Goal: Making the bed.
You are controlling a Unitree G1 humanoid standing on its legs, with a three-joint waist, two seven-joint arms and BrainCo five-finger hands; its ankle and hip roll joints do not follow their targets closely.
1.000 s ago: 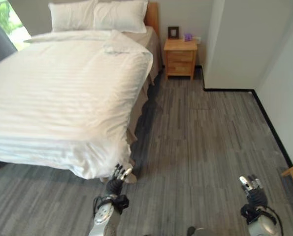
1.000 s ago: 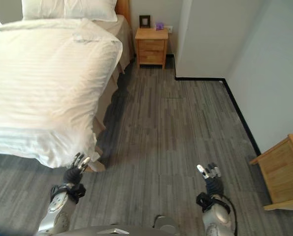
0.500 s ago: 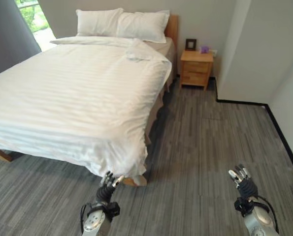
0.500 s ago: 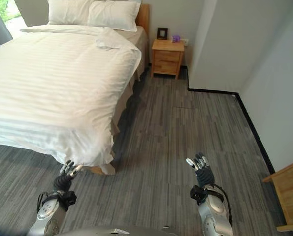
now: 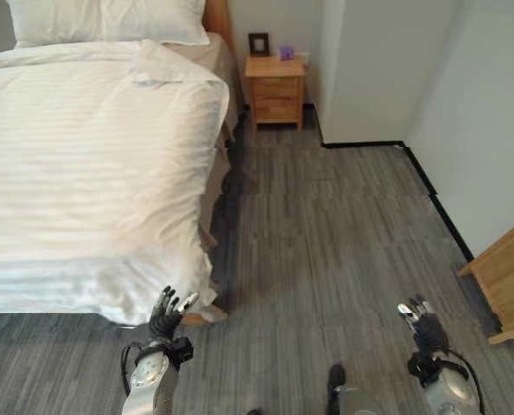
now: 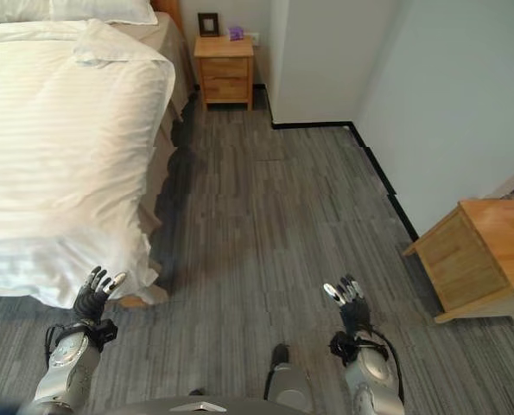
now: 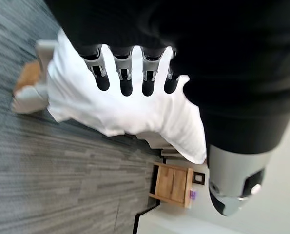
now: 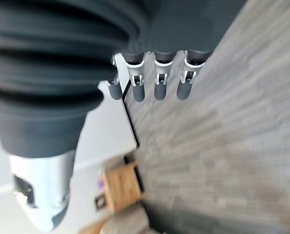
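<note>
White blanket lay smooth over the bed at the upper left, with pillows in place. The bed looked almost made. Left hand waited near the blanket's corner, fingers straight. Right hand, lower right, held nothing.

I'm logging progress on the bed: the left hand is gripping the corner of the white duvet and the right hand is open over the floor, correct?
Not quite. The left hand is open near the foot corner of the white duvet, gripping nothing; the left wrist view shows straight fingers. The right hand is open over the floor.
</note>
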